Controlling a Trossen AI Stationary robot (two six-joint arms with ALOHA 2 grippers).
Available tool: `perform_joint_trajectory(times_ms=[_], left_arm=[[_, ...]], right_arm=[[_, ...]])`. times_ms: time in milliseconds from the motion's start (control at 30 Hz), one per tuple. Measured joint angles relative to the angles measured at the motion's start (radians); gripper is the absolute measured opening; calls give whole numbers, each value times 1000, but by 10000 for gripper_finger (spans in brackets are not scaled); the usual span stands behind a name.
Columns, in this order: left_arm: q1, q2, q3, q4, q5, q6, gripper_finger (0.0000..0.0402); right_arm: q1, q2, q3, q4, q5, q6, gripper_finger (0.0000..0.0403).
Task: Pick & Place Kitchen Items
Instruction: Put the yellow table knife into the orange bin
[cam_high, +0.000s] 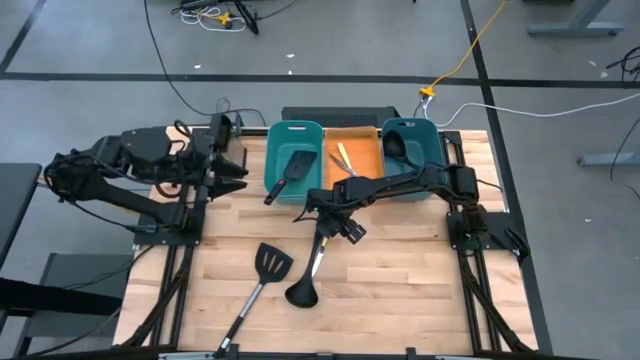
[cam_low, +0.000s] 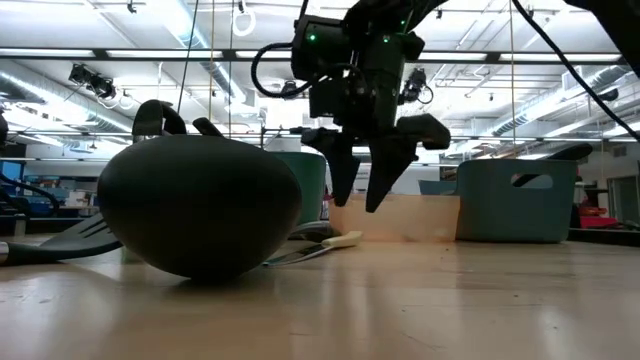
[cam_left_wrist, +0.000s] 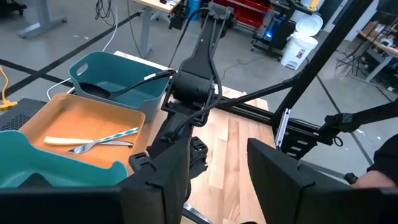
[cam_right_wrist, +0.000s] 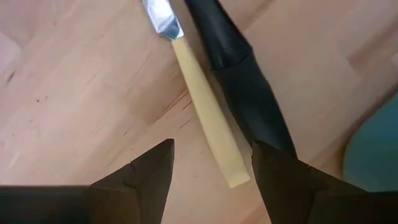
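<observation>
1. While the right end effector (cam_high: 333, 226) is hanging low over the middle of the wooden counter (cam_high: 400, 270), its two dark fingers (cam_right_wrist: 149, 168) are standing apart, straddling the cream-yellow handle of a knife (cam_right_wrist: 208, 124) that is lying flat on the wood.
2. A black ladle (cam_high: 304, 290) is lying just beside that knife, its bowl facing the counter's front edge and its handle (cam_right_wrist: 242, 74) running alongside the knife's handle, right against one finger of the right end effector.
3. A black slotted spatula (cam_high: 268, 266) is resting on the counter to the ladle's left, its long handle pointing toward the front edge.
4. Three bins are sitting side by side along the far edge: a left teal bin (cam_high: 283, 137) holding another black spatula (cam_high: 293, 170), an orange bin (cam_high: 368, 150) holding a few thin utensils (cam_left_wrist: 93, 140), and a right teal bin (cam_high: 437, 150) holding a dark ladle (cam_left_wrist: 102, 91).
5. The left end effector (cam_high: 238, 170) is waiting above the counter's left side, beside the left teal bin, with its fingers (cam_left_wrist: 283, 180) parted and gripping nothing.
</observation>
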Motion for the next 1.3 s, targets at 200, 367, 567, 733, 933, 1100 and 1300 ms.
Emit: perform_joint_trajectory(times_ms=[200,367,567,733,933,1100,1300], left_arm=[[0,0,0,0,0,-1,167],[0,0,0,0,0,-1,167],[0,0,0,0,1,-2,167],[0,0,0,0,1,-3,167],[0,0,0,0,1,-2,167],[0,0,0,0,1,3,167],[0,0,0,0,1,3,167]], right_arm=[[0,23,0,5,4,-70,221],[-5,24,0,8,25,-117,222],[-24,24,0,5,25,-116,219],[-27,24,0,5,22,-125,217],[-27,24,-50,30,6,-133,217],[-29,24,-80,53,37,-154,217],[-36,24,-80,63,51,-157,217]])
